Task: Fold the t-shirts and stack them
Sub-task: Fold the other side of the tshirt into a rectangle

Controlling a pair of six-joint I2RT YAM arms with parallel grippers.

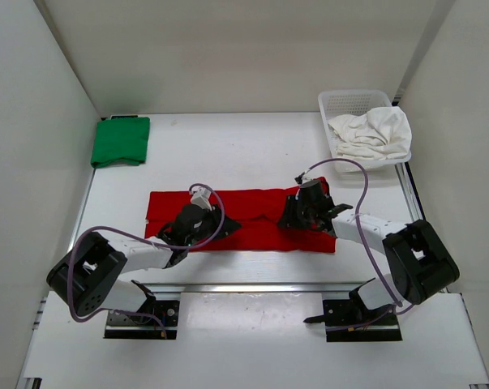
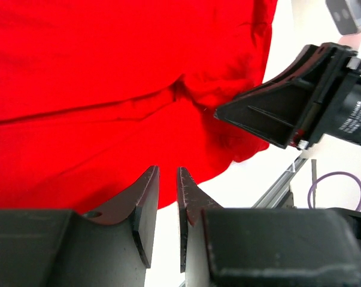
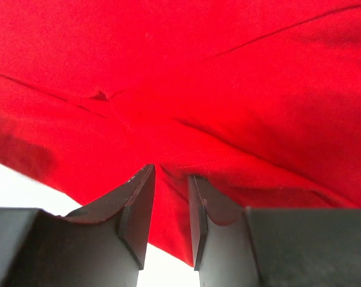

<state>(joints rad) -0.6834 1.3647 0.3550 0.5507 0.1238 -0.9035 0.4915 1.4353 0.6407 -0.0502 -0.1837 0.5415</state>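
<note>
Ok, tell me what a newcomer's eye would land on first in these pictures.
The red t-shirt grabs the eye first. It lies as a wide band across the middle of the table, with the left hand and right hand both over it. Next come the green t-shirt, folded at the far left corner, and the white t-shirt, crumpled in the basket at the far right.
</note>
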